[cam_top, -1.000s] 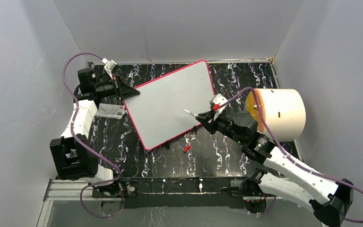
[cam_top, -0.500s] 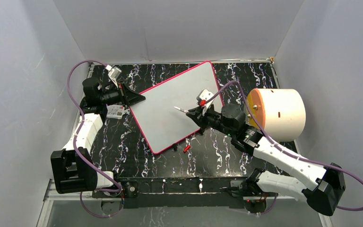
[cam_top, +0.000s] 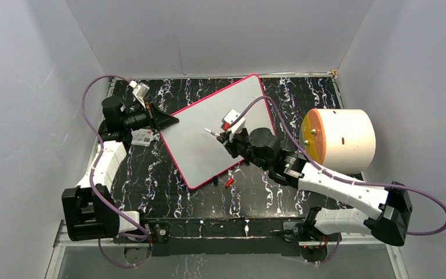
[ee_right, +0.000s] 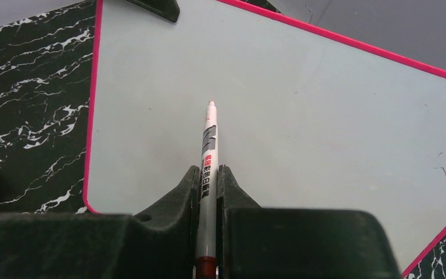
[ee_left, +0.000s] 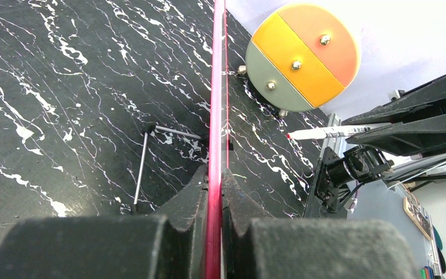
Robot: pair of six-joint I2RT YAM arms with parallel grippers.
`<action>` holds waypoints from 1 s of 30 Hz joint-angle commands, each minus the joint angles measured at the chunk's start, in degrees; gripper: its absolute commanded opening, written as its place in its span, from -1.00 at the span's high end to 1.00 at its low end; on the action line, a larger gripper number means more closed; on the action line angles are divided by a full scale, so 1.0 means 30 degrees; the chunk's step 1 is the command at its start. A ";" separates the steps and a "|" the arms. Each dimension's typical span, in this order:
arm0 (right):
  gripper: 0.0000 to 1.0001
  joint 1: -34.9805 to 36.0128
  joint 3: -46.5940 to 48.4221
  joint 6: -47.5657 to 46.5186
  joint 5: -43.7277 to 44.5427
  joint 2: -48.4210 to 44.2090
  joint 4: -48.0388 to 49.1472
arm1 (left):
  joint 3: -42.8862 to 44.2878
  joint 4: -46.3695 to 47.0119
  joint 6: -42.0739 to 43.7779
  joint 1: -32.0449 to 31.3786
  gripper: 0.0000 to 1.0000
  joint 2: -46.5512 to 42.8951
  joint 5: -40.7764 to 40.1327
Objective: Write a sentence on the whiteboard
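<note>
Left gripper (ee_left: 215,174) pinches whiteboard (cam_top: 206,142) edge; right gripper (ee_right: 209,174) grips marker (ee_right: 209,139)

On the left, the left gripper's jaws are closed on the whiteboard's pink frame, with a small printed card (cam_top: 142,138) just beside them. The whiteboard is held askew above the black marbled table (cam_top: 151,174). The right gripper's jaws clamp the marker, its tip over the board's pale face. A red cap (cam_top: 229,182) lies near the board's front edge, and a cream cylinder (cam_top: 342,139) lies far right.

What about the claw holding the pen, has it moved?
Yes. The right claw with the pen slid left, farther from the big round drum.
</note>
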 commanded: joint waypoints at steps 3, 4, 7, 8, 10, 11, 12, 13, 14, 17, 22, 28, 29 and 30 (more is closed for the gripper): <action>1.00 0.0944 0.2133 0.0122 0.3289 0.1010 -0.0987 | -0.0076 -0.1306 0.1897 -0.0167 1.00 0.0157 -0.1988; 1.00 0.1019 0.2271 0.0171 0.3501 0.1101 -0.1208 | 0.0037 -0.1490 0.1935 -0.0165 1.00 0.0284 -0.2036; 1.00 0.1119 0.2625 0.0292 0.3595 0.1442 -0.1677 | 0.0185 -0.1820 0.2082 -0.0167 1.00 0.0394 -0.2050; 1.00 0.1121 0.2728 0.0320 0.3513 0.1532 -0.1833 | 0.0161 -0.1829 0.1980 -0.0184 1.00 0.0351 -0.2191; 1.00 0.1152 0.2952 0.0477 0.3472 0.1758 -0.1903 | 0.0206 -0.1983 0.2044 -0.0171 1.00 0.0306 -0.2389; 1.00 0.1158 0.3054 0.0545 0.3443 0.1886 -0.1905 | 0.0230 -0.2003 0.2019 -0.0181 1.00 0.0303 -0.2420; 1.00 0.1166 0.3113 0.0646 0.3271 0.1957 -0.2319 | 0.0280 -0.2006 0.1855 -0.0167 1.00 0.0303 -0.2603; 1.00 0.1172 0.3016 0.0657 0.3041 0.1944 -0.2261 | 0.0316 -0.1991 0.1656 -0.0165 1.00 0.0303 -0.2787; 1.00 0.1179 0.2890 0.0714 0.2853 0.1906 -0.2107 | 0.0302 -0.2004 0.1659 -0.0165 1.00 0.0281 -0.2887; 1.00 0.1162 0.2598 0.0646 0.2730 0.1796 -0.1836 | 0.0246 -0.2006 0.1666 -0.0184 1.00 0.0204 -0.3047; 1.00 0.1261 0.2790 0.0288 0.2944 0.1972 -0.1576 | 0.0246 -0.2024 0.2065 -0.0167 1.00 0.0302 -0.2838; 1.00 0.2320 0.3394 -0.0669 0.4218 0.2953 -0.1240 | 0.0348 -0.2613 0.2972 -0.0109 1.00 0.0293 -0.3245; 1.00 0.2612 0.3531 -0.0833 0.4569 0.3178 -0.1232 | 0.0361 -0.2642 0.2974 -0.0107 1.00 0.0320 -0.3227; 1.00 0.2798 0.3665 -0.0956 0.4921 0.3389 -0.1246 | 0.0366 -0.2649 0.2981 -0.0107 1.00 0.0345 -0.3165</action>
